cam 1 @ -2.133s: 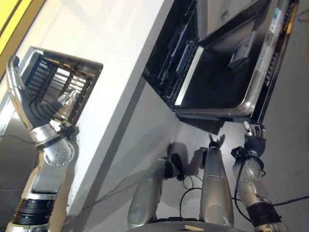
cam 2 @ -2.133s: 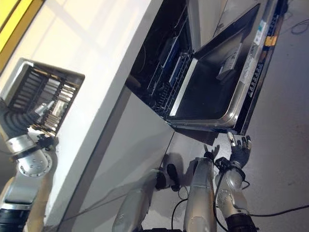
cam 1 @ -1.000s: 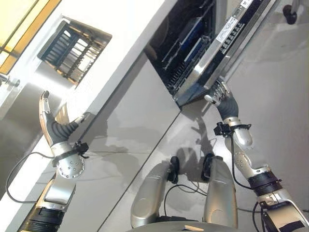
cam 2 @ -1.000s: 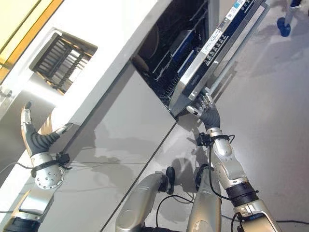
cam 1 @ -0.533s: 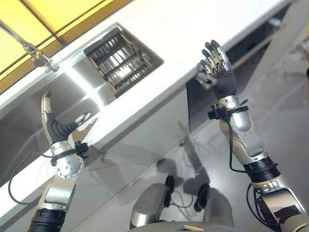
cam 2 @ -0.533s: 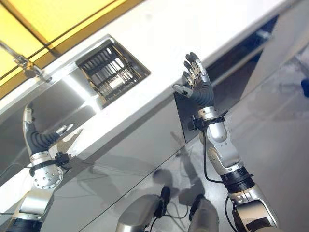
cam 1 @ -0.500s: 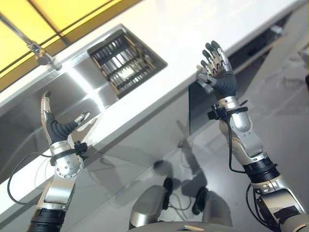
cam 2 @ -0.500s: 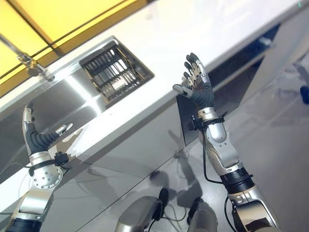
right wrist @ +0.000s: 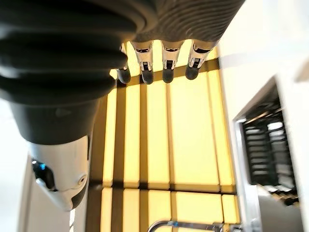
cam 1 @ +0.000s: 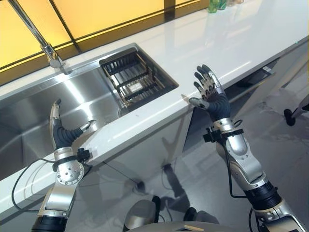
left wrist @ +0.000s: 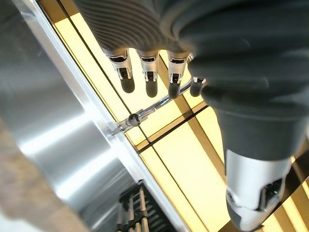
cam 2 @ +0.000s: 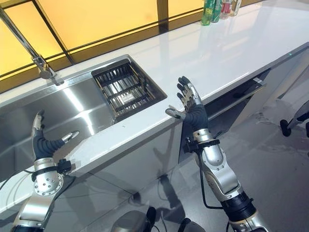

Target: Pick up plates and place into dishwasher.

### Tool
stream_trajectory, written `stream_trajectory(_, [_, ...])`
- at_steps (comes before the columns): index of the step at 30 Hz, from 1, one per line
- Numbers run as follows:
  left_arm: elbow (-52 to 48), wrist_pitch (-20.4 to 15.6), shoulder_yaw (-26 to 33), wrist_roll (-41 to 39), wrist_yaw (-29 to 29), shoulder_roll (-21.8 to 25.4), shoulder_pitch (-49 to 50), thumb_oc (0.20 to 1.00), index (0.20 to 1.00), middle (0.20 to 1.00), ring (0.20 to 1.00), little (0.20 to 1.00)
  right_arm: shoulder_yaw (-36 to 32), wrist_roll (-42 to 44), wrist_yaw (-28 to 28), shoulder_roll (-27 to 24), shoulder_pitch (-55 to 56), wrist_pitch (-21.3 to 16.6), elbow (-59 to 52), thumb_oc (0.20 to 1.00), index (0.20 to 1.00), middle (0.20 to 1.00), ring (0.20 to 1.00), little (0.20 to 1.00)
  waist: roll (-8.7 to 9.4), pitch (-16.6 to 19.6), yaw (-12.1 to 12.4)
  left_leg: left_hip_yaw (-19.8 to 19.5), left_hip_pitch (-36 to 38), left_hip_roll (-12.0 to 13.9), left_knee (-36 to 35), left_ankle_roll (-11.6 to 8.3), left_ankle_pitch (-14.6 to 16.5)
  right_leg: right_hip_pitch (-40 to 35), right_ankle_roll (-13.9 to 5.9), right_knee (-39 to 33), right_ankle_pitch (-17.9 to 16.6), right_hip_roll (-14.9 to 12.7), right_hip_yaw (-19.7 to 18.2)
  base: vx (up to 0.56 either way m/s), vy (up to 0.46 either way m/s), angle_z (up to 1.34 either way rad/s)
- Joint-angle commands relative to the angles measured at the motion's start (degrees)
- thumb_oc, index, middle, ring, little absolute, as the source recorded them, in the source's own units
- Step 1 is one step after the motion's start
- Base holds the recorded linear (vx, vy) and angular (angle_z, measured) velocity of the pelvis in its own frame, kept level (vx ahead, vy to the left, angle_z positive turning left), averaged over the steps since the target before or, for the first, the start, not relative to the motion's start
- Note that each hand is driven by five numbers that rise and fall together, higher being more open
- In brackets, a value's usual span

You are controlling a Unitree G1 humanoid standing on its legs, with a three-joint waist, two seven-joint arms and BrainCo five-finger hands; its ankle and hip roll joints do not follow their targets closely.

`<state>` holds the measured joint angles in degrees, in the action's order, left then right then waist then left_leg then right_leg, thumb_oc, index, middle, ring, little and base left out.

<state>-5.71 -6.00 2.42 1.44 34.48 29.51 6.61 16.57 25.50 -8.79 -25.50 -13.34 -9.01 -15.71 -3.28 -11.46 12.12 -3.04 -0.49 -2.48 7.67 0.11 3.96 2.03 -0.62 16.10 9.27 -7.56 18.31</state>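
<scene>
Left eye view shows both hands raised, fingers spread, holding nothing: left hand (cam 1: 62,133) over the sink (cam 1: 34,116), right hand (cam 1: 211,96) at the counter (cam 1: 227,43) edge. No plate is visible, so I'd search the sink's rack (cam 1: 135,79) first.

White glossy surface (cam 1: 251,43); stainless steel sink (cam 1: 34,121), shiny silver; dark slatted rack (cam 1: 135,82) in the sink, black bars with silver glints; chrome tap (cam 1: 36,34); glowing yellow-orange panels (cam 2: 96,19) behind, split by dark frame lines; green and reddish bottles (cam 2: 217,9) at the far edge; left robot hand (cam 1: 63,133) and right robot hand (cam 1: 212,99) silver with dark tips, dark ribbed covers; grey cabinet front (cam 1: 149,150); grey floor (cam 1: 285,159).
</scene>
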Motion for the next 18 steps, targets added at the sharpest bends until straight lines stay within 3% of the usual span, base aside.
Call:
stream_trajectory(1, [-5.60,-4.49,0.71,-2.78,-1.58,2.83,-0.12,1.000,1.000,1.000,1.000,1.000,1.99,-1.11,0.89,0.76,-4.79,-1.52,-3.88,1.000,1.000,1.000,1.000,1.000,3.74,3.13,1.07,1.36,0.53,-2.55,-1.23,2.47,0.50,-5.84,-2.72,-11.56,-7.66,-1.37,-2.29,-0.02,0.099,0.11])
stream_trajectory(4, [-6.68,-4.89,-0.77,-4.82,-4.18,1.93,-1.18,1.000,1.000,1.000,1.000,1.000,2.27,-2.40,-1.64,0.34,-4.70,-0.17,-3.48,1.000,1.000,1.000,1.000,1.000,4.38,4.36,1.61,-0.36,0.90,-2.87,-1.58,2.86,0.33,-6.03,-2.18,-9.93,-6.39,-0.60,-2.85,0.00,0.057,0.24])
stream_trajectory(7, [-7.26,-4.21,-3.46,-9.16,-8.93,0.91,-3.78,1.000,1.000,1.000,1.000,1.000,1.39,-3.32,-5.47,-0.91,-2.67,1.83,-4.67,1.000,1.000,1.000,1.000,1.000,5.59,5.47,0.64,-5.16,-0.22,-4.59,0.10,3.49,0.82,-5.65,-1.13,-9.91,-5.54,2.10,-8.14,0.04,-0.022,0.86])
stream_trajectory(9, [-7.64,-3.79,-5.52,-12.32,-12.11,-0.10,-5.61,1.000,1.000,1.000,1.000,1.000,0.48,-4.64,-6.87,-1.97,-1.11,2.50,-5.34,1.000,1.000,1.000,1.000,1.000,6.57,6.14,-0.01,-7.86,-1.25,-5.47,1.22,3.07,0.89,-5.51,-1.15,-12.20,-6.82,3.04,-11.75,0.01,-0.060,1.52])
stream_trajectory(11, [-7.97,-3.77,-7.38,-13.44,-13.12,-1.09,-7.07,1.000,1.000,1.000,1.000,1.000,-0.11,-5.21,-7.61,-2.09,-0.05,3.37,-5.71,1.000,1.000,1.000,1.000,1.000,7.05,6.20,-0.24,-9.55,-2.43,-5.71,2.54,2.80,1.24,-5.07,-1.29,-11.79,-7.23,3.43,-13.28,-0.04,-0.080,1.58])
stream_trajectory(14, [-9.09,-3.50,-7.76,-15.95,-13.23,-1.89,-7.36,1.000,1.000,1.000,1.000,1.000,-0.43,-4.77,-7.59,-2.36,-1.00,4.99,-4.40,1.000,1.000,1.000,1.000,1.000,7.50,6.84,0.91,-10.69,-1.98,-4.92,1.23,1.77,0.62,-5.40,-1.51,-13.55,-7.76,3.40,-11.60,-0.08,-0.119,1.11])
stream_trajectory(18, [-10.73,-2.46,-7.29,-18.89,-14.96,-2.18,-7.62,1.000,1.000,1.000,1.000,1.000,0.41,-4.58,-8.45,-1.95,-2.05,6.75,-2.91,1.000,1.000,1.000,1.000,1.000,7.44,7.77,2.33,-11.07,-2.20,-3.86,0.41,0.77,-0.01,-6.07,-1.42,-15.68,-8.22,3.72,-10.35,-0.05,-0.134,0.26])
